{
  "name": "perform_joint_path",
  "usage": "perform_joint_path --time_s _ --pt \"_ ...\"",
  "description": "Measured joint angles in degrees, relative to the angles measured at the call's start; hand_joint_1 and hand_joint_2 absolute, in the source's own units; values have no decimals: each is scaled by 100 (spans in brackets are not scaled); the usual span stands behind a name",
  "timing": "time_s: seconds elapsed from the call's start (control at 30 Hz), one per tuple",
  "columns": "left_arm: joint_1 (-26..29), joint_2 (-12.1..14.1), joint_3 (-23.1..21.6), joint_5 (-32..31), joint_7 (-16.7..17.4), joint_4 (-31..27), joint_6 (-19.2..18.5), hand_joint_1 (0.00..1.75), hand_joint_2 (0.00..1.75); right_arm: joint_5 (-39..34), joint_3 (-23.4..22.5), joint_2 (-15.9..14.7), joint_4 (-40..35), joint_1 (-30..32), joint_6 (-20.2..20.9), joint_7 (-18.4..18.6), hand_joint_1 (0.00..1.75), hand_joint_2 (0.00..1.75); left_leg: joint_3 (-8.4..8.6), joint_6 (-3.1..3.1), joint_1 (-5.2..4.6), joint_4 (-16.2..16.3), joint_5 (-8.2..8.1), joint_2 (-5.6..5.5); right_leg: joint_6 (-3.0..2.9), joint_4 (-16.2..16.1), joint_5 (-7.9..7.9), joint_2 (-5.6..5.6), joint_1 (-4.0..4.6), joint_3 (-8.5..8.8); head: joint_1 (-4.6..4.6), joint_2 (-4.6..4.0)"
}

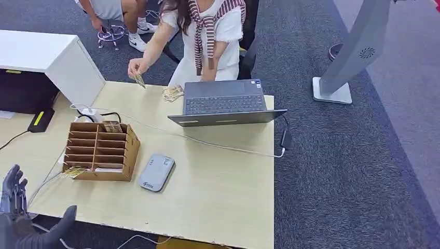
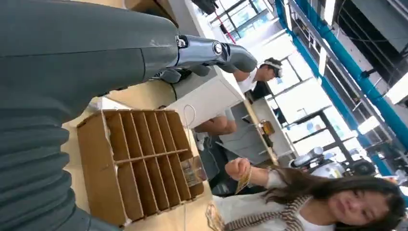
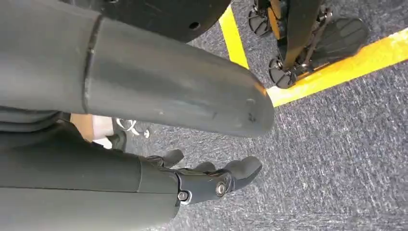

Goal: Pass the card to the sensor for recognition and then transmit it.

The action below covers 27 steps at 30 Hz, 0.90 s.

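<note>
One light wooden tabletop (image 1: 218, 192) is seen, carrying the things. One open laptop (image 1: 224, 101) is set at its far edge, in front of a seated person (image 1: 207, 31). One cardboard sorter (image 1: 101, 150) with two columns of slots is placed near the left side; one card (image 1: 72, 172) is seen protruding from its near corner, and another is tucked in a far slot. One grey sensor pad (image 1: 156, 172) is laid just beside the sorter. One card (image 1: 139, 79) is held in the person's hand above the far edge, and a small stack of cards (image 1: 173, 93) is left beside the laptop. The left hand (image 1: 21, 218) is raised at the near left corner, fingers spread, holding nothing. The right hand (image 3: 207, 180) is hung over the carpet, fingers loosely extended, empty.
</note>
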Motion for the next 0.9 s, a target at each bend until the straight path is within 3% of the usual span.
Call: perform_joint_path --time_s 0.43,0.9 --pt "-1211 907 -676 -1687 877 997 872 0 175 212 254 0 11 -38 105 131 0 0 1 0 0 1 1 1 0 0 1 2 0 -1 0 0" --pt "-2740 1257 -1582 -3372 1810 2437 1388 0 175 428 544 0 17 -74 181 297 0 0 2 3 -1 7 2 5 1 0 3 13 -1 -2 0 0"
